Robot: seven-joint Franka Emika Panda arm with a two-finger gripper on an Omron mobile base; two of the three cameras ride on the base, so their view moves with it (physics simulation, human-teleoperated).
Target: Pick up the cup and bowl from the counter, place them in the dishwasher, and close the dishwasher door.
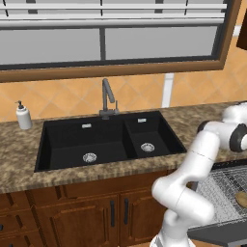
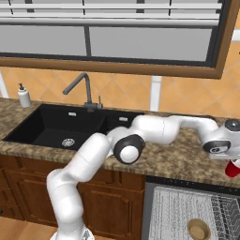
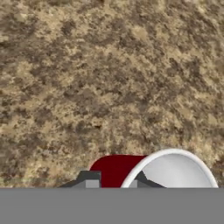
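Speckled brown granite stretches under me: the counter (image 3: 109, 78) with its black double sink (image 1: 106, 140) beneath a wide window. My gripper (image 3: 114, 180) is clenched on the rim of the cup (image 3: 116, 168), one finger outside its red wall and one inside the white rim, at the counter's right end, where its red also shows at my hand (image 2: 232, 168). Below, the dishwasher door (image 2: 164, 206) lies open, and the bowl (image 2: 198, 229) sits in the dishwasher (image 1: 231, 193).

- Open speckled tabletop (image 3: 109, 78) beyond the cup (image 3: 118, 168), nothing standing there.
- Faucet (image 2: 79, 89) and soap bottle (image 2: 24, 96) well apart, past the sink (image 2: 56, 124).
- Bowl (image 2: 198, 229) sitting in the dishwasher rack (image 2: 173, 211) below.
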